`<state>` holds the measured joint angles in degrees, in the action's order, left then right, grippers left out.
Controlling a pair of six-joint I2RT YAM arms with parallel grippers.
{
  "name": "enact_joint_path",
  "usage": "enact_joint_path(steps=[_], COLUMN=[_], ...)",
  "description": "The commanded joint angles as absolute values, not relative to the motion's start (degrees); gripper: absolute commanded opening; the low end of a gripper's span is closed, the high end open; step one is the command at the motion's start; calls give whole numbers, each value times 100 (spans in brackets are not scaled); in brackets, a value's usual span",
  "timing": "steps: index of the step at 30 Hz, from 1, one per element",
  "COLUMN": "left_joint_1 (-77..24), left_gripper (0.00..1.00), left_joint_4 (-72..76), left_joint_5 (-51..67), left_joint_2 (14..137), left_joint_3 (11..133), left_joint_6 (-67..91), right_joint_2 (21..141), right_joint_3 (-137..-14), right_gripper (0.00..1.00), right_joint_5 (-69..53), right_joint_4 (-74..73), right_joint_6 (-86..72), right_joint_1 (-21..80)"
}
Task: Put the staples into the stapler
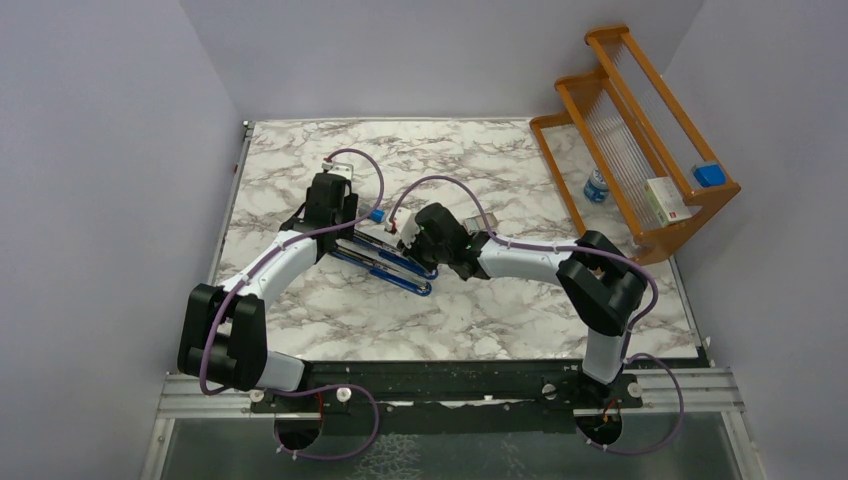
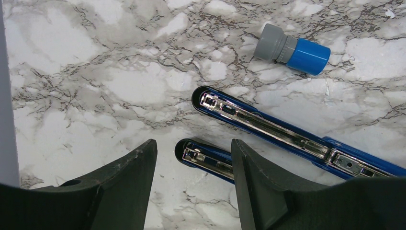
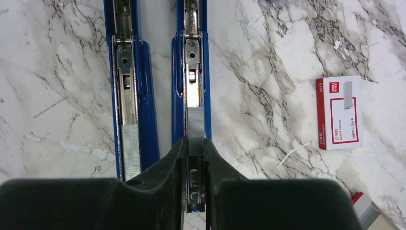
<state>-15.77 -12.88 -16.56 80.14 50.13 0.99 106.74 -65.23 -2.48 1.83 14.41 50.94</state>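
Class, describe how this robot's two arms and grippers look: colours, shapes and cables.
The left arm and right arm share white rounded links between chunky black joint housings, with purple cables looped along them. The left gripper and right gripper have matte black, tapering fingers.

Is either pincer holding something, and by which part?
The right pincer pinches the silvery-grey strip of metal staples by its near end, in the open blue stapler's channel. The left pincer stands open, holding nothing.

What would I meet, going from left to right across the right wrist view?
Left blue stapler channel → right blue stapler channel, with a staple strip between the jaws → white staple box.
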Motion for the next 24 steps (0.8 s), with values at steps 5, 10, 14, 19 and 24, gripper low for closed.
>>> enact_joint_path(steps=[5, 10, 14, 19, 24], left_joint_1=[-1591, -1591, -1586, -1590, -1590], left_gripper=[61, 61, 61, 61, 61], left_joint_4=[-1178, -1183, -1180, -1178, -1178], left_joint_5=[-1696, -1705, -1703, -1705, -1705], left_joint_2=[7910, 7911, 7917, 7910, 7895], left_joint_3=[5124, 5127, 5125, 5124, 5116], left_joint_6=[62, 66, 68, 62, 65], right_joint_2=[10769, 10742, 10695, 10578, 10370], right_joint_3=[-6586, -6575, -6552, -6464, -6336], right_gripper=[21, 24, 28, 30, 35], right_joint_5=[-105, -145, -213, -286, -245], right_joint_4=[-220, -186, -105, 58, 336], right_joint_6=[1518, 1439, 1345, 1175, 1004], right_joint_1=[5106, 5106, 5106, 5106, 5100])
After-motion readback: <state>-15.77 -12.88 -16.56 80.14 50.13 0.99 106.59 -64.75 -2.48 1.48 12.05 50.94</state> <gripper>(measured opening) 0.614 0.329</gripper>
